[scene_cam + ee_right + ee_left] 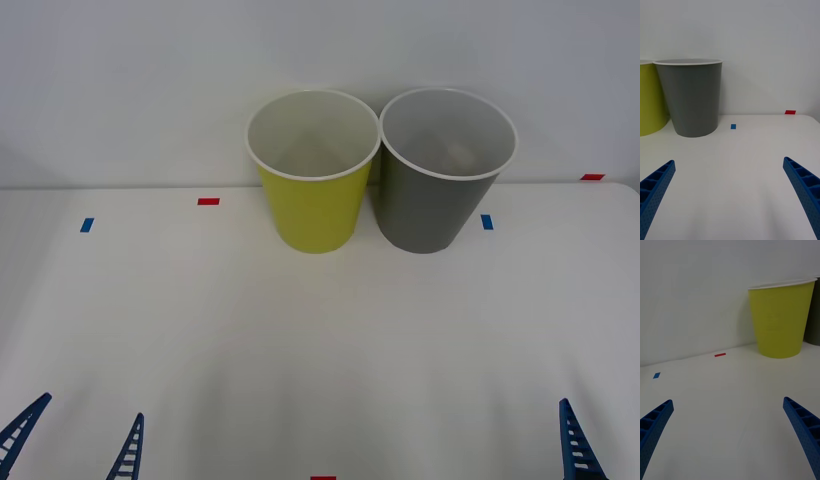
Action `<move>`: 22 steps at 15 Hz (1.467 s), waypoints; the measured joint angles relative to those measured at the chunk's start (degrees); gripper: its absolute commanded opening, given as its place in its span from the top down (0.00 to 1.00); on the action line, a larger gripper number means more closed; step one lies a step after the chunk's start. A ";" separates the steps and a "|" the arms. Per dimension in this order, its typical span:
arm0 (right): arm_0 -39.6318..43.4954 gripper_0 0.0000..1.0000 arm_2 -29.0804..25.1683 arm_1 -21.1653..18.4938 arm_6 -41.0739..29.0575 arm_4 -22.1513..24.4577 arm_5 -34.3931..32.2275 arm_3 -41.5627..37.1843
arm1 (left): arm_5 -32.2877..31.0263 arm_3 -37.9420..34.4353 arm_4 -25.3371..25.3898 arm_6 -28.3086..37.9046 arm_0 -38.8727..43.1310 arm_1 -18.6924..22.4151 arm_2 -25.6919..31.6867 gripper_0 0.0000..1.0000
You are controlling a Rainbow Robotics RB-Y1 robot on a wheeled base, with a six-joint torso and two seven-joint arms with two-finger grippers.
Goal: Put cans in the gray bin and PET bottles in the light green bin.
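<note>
White counter [300, 350] stretching from the near edge back to a plain white wall [150, 80]. At the far side, against the wall, two bins standing upright side by side, rims touching or very nearly so: the light green bin [312, 172] on the left, whitish inside, and the gray bin [445, 170] on the right, gray inside. Front view looking down into both; nothing is showing on the visible part of either interior. Right wrist view is showing the gray bin side-on, with the light green bin's wall at the picture's edge next to it. Left wrist view is showing the light green bin, a sliver of the gray bin beside it. Left gripper [78, 440] hovering low at the near left edge of the counter, jaws spread wide and holding nothing; its blue ribbed fingers [655, 423] are sitting at the two corners of its own view. Right gripper [730, 187] hanging at the near right edge, jaws likewise wide and holding nothing, one finger showing in the front view. Open counter lying between both grippers and the bins. Small tape marks are dotting the counter: red marks [208, 201] near the wall left of the green bin and at far right, blue marks [486, 221] just right of the gray bin and at far left, one more red mark at the near edge.
</note>
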 measured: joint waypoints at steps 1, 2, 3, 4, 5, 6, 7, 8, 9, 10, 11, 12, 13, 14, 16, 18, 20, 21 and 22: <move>0.00 0.00 0.00 0.00 0.00 0.00 0.00 0.00 | -0.74 0.00 -0.08 -0.18 1.02 -0.35 0.07 0.00; 0.00 0.00 0.00 0.00 0.00 0.00 0.00 0.00 | -1.24 0.00 -0.14 -0.40 1.67 -0.74 0.15 0.00; 0.00 0.00 0.00 0.00 0.00 0.00 0.00 0.00 | -1.47 0.01 -0.21 -0.61 2.03 -0.98 0.17 0.00; 0.00 0.00 0.00 0.00 0.00 0.00 0.00 0.00 | -1.54 0.03 -0.31 -0.74 2.18 -1.06 0.15 0.00; 0.00 0.00 0.00 0.00 0.00 0.00 0.00 0.00 | -1.57 0.03 -0.47 -0.84 2.25 -1.09 0.14 0.00; 0.00 0.00 0.00 0.00 0.00 0.00 0.00 0.00 | -1.57 0.05 -0.57 -0.91 2.31 -1.10 0.11 0.00; 0.00 0.00 0.00 0.00 0.00 0.00 0.00 0.00 | -1.57 0.06 -0.57 -0.94 2.33 -1.13 0.02 0.00; 0.00 0.00 0.00 0.00 0.00 0.00 0.00 0.00 | -1.56 0.07 -0.54 -0.95 2.34 -1.16 -0.08 0.00; 0.00 0.00 0.00 0.00 0.00 0.00 0.00 0.00 | -1.56 0.07 -0.52 -0.95 2.34 -1.18 -0.12 0.00; 0.00 0.00 0.00 0.00 0.00 0.00 0.00 0.00 | -1.57 0.07 -0.52 -0.95 2.34 -1.19 -0.13 0.00; 0.00 0.00 0.00 0.00 0.00 0.00 0.00 0.00 | -1.57 0.08 -0.51 -0.95 2.34 -1.19 -0.14 0.00; 0.00 0.00 0.00 0.00 0.00 0.00 0.00 0.00 | -1.57 0.08 -0.51 -0.95 2.34 -1.19 -0.14 0.00; 0.00 0.00 0.00 0.00 0.00 0.00 0.00 0.00 | -1.57 0.08 -0.51 -0.95 2.34 -1.19 -0.14 0.00; 0.00 0.00 0.00 0.00 0.00 0.00 0.00 0.00 | -1.57 0.08 -0.51 -0.95 2.34 -1.19 -0.14 0.00; 0.00 0.00 0.00 0.00 0.00 0.00 0.00 0.00 | -1.57 0.08 -0.50 -0.95 2.34 -1.19 -0.14 0.00; 0.00 0.00 0.00 0.00 0.00 0.00 0.00 0.00 | -1.57 0.08 -0.50 -0.95 2.34 -1.19 -0.14 0.00; 0.00 0.00 0.00 0.00 0.00 0.00 0.00 0.00 | -1.57 0.08 -0.50 -0.95 2.34 -1.19 -0.14 0.00; 0.00 0.00 0.00 0.00 0.00 0.00 0.00 0.00 | -1.57 0.08 -0.50 -0.95 2.34 -1.19 -0.14 0.00; 0.00 0.00 0.00 0.00 0.00 0.00 0.00 0.00 | -1.57 0.08 -0.50 -0.95 2.34 -1.19 -0.14 0.00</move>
